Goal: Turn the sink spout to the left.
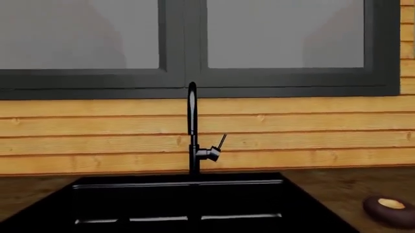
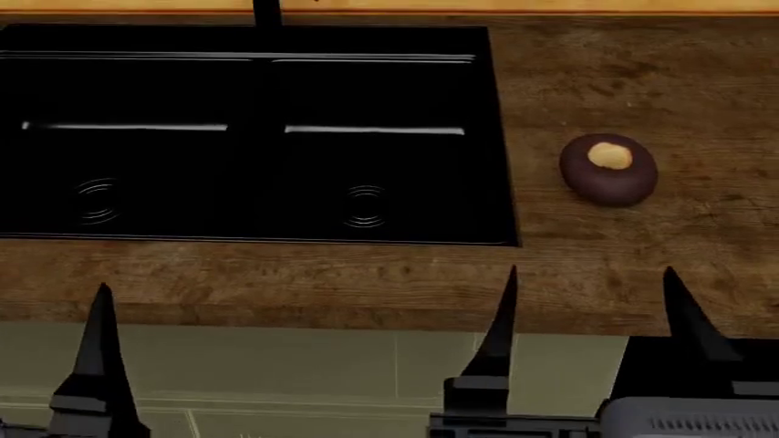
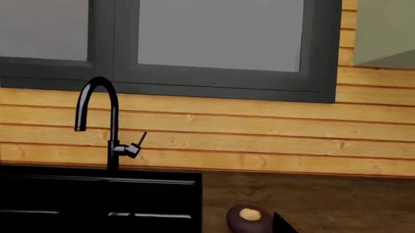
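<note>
The glossy black sink spout [image 1: 192, 121] stands upright behind the sink [image 1: 129, 194], seen end-on below the window. In the right wrist view the spout [image 3: 112, 111] arches over the sink [image 3: 65, 194], and its nozzle end hangs above the basin. In the head view only the spout's base [image 2: 266, 11] shows, behind the double basin's rim [image 2: 502, 137]. My right gripper [image 2: 590, 306] is open and empty, low at the counter's front edge. One finger [image 2: 95, 356] of my left gripper shows at the lower left, with no second finger beside it. Both grippers are far from the spout.
A thin side lever [image 1: 222, 141] sticks out from the spout's base to the right. A dark brown round object with a pale top [image 2: 608, 169] lies on the wooden counter [image 2: 633, 82] to the right of the sink. A plank wall and a dark-framed window [image 1: 188, 77] stand behind.
</note>
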